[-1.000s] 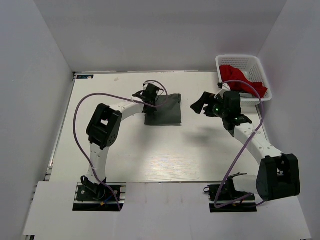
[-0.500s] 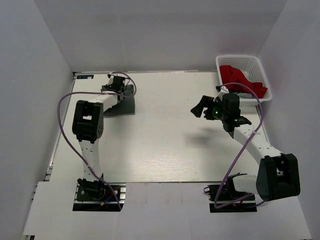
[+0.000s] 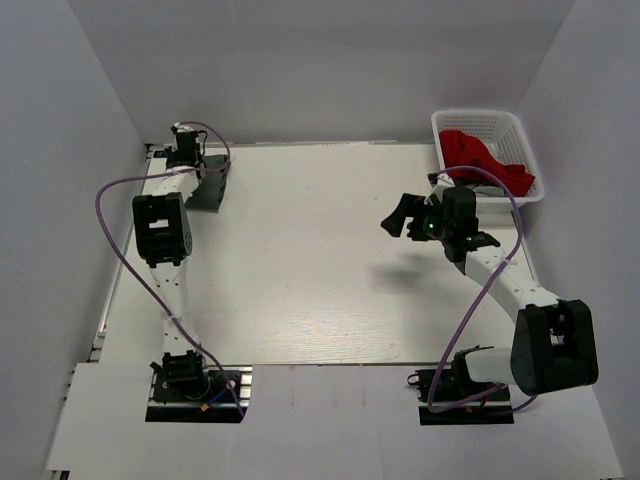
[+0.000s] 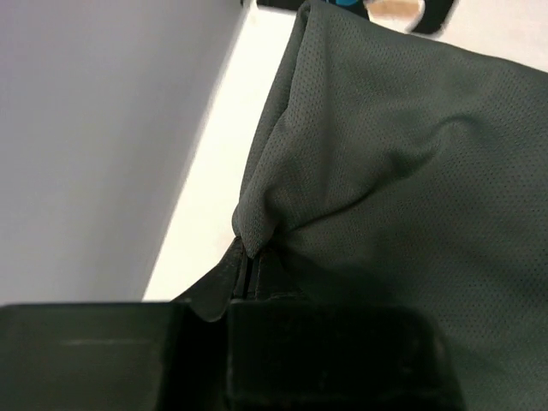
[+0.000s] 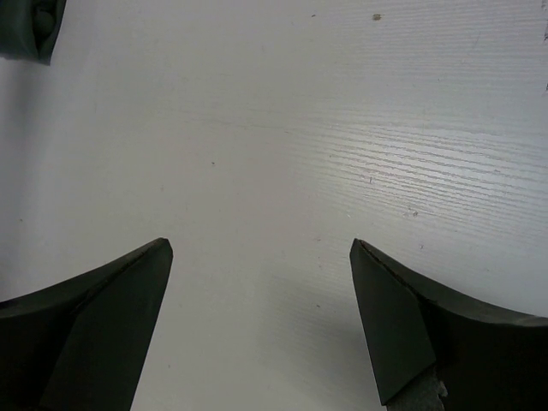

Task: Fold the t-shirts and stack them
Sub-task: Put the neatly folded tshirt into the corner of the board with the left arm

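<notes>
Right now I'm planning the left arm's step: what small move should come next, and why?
Probably open the left fingers and lift off. They are shut on an edge of the grey shirt, which looks to rest at the table's far left corner, so there is little room to carry it further. The red shirt waits in the basket.

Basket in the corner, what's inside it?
A red t-shirt lies bunched in the basket and fills most of it. Anything under the shirt is covered, so I cannot tell if more is in there.
</notes>
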You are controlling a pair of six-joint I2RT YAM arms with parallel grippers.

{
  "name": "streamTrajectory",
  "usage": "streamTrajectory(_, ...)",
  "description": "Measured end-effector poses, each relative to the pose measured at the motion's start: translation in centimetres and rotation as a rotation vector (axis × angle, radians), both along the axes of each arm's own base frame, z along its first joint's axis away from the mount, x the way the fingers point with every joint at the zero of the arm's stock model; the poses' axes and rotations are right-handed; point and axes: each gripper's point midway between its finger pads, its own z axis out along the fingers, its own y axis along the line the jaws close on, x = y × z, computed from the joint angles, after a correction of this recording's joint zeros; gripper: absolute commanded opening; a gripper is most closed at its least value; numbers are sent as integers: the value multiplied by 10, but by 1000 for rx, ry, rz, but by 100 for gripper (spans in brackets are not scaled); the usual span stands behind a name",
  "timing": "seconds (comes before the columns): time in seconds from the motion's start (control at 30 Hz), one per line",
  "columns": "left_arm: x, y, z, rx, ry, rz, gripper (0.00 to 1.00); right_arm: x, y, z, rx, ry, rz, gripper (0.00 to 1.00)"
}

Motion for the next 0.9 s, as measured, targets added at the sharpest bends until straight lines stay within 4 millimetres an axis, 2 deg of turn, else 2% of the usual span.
streamTrajectory(0.13, 18, 18, 1, -16, -28, -17, 0, 0, 0, 0, -4, -3, 1, 90)
streamTrajectory(0.3, 37, 28, 6, -43, -67, -48, 0, 2, -3, 0, -11, -6, -8, 90)
streamTrajectory(0.43, 42, 37, 8, -48, -77, -42, 0, 3, -6, -1, -26, -12, -17, 90)
streamTrajectory(0.57, 40, 44, -3, -65, -68, -21, 0, 4, -8, -1, -34, -16, -24, 90)
streamTrajectory(0.6, 38, 45, -7, -71, -63, -14, 3, 5, -8, -2, -35, -17, -26, 90)
streamTrajectory(0.63, 37, 47, -9, -76, -60, -8, 13, 5, -8, -1, -35, -17, -26, 90)
streamTrajectory(0.67, 36, 48, -12, -79, -55, -4, 64, 5, -8, -1, -35, -17, -26, 90)
streamTrajectory(0.7, 34, 50, -13, -82, -49, 0, 97, 5, -8, -1, -35, -18, -26, 90)
streamTrajectory(0.73, 33, 50, -15, -89, -48, 7, 100, 5, -8, -1, -35, -20, -26, 90)
streamTrajectory(0.9, 31, 58, -1, -96, -86, 62, 100, 7, -8, 0, -36, -23, -29, 90)
